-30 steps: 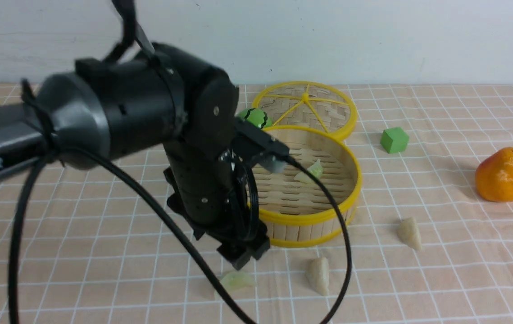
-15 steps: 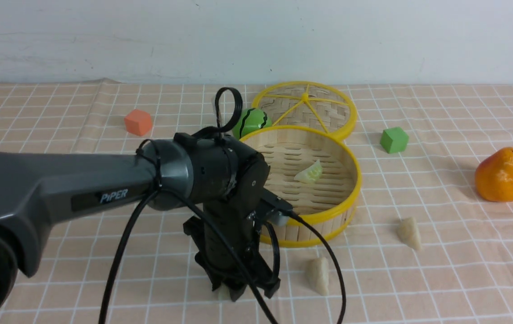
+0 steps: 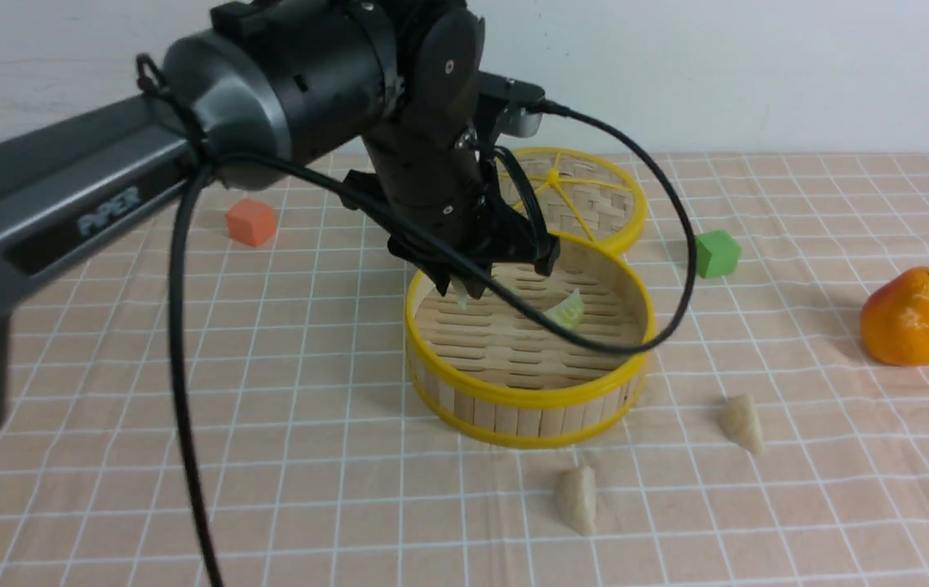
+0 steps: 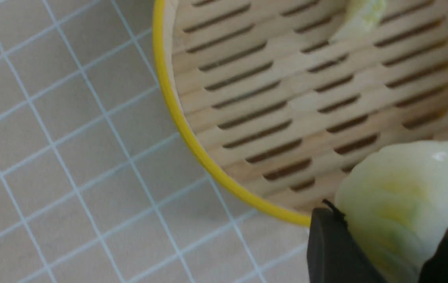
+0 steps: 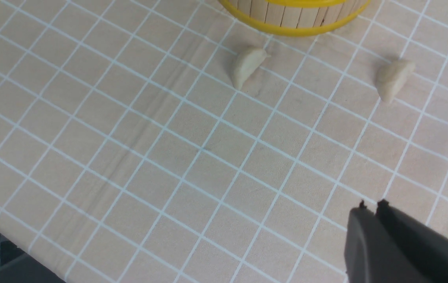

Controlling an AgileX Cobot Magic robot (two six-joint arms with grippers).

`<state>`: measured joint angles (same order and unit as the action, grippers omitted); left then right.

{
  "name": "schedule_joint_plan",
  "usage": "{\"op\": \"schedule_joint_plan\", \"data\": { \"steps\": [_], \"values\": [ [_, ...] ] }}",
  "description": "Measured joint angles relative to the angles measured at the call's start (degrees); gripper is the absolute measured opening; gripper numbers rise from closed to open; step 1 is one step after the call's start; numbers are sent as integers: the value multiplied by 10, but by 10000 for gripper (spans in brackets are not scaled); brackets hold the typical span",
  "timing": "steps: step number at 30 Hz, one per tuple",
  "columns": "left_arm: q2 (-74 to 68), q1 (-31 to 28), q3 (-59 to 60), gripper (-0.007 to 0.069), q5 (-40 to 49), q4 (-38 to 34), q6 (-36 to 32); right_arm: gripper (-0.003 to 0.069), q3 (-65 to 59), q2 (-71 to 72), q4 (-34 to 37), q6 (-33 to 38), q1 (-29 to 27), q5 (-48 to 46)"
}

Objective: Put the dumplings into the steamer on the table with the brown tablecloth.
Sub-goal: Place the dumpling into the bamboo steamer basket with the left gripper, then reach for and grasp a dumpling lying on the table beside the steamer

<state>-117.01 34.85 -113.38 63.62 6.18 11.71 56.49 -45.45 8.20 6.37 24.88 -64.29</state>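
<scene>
Left end effector [image 4: 381, 239] is pinching a pale green dumpling [image 4: 400, 184], hanging above the steamer [image 3: 529, 398] near its rim, where a second green dumpling [image 3: 566, 310] lies inside. It looks light, soft and a bit slick, so grip across the plump middle. Right end effector [image 5: 370, 210] is closed and empty. Two beige dumplings [image 3: 577, 499] wait on the table [image 3: 187, 448].

A robot lab setup. A black robot arm [image 3: 64, 212] hangs over a cloth-covered worktop [image 3: 798, 505] with a toy pear [image 3: 910, 318] and green cube [image 3: 715, 253], before a bare white wall [image 3: 758, 73].
</scene>
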Motion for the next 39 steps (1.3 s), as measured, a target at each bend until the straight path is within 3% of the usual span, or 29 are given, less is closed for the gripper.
{"op": "schedule_joint_plan", "data": {
  "steps": [7,13,21,26,30,35,37,38,39],
  "values": [
    [-168,-26,-141,189,10,0,48,32,0,-11,7,0,0,-10],
    [-212,-28,-162,201,-16,-1,58,32,0,-20,3,0,0,-21],
    [-155,-28,-162,476,1,-6,61,32,31,-71,0,0,0,-28],
    [-32,-28,-163,523,29,7,51,32,90,-138,-4,0,1,-42],
    [77,-28,-161,467,66,25,46,32,123,-200,-16,1,29,-52],
    [253,-28,-80,232,78,41,41,32,146,-303,-32,-7,121,-27],
    [283,-28,-47,184,78,42,41,34,147,-325,-31,-12,134,-12],
    [333,-28,6,101,78,42,43,36,148,-352,-27,-19,143,13],
    [359,-28,29,76,78,42,44,39,148,-362,-26,-24,145,23]
  ]
}}
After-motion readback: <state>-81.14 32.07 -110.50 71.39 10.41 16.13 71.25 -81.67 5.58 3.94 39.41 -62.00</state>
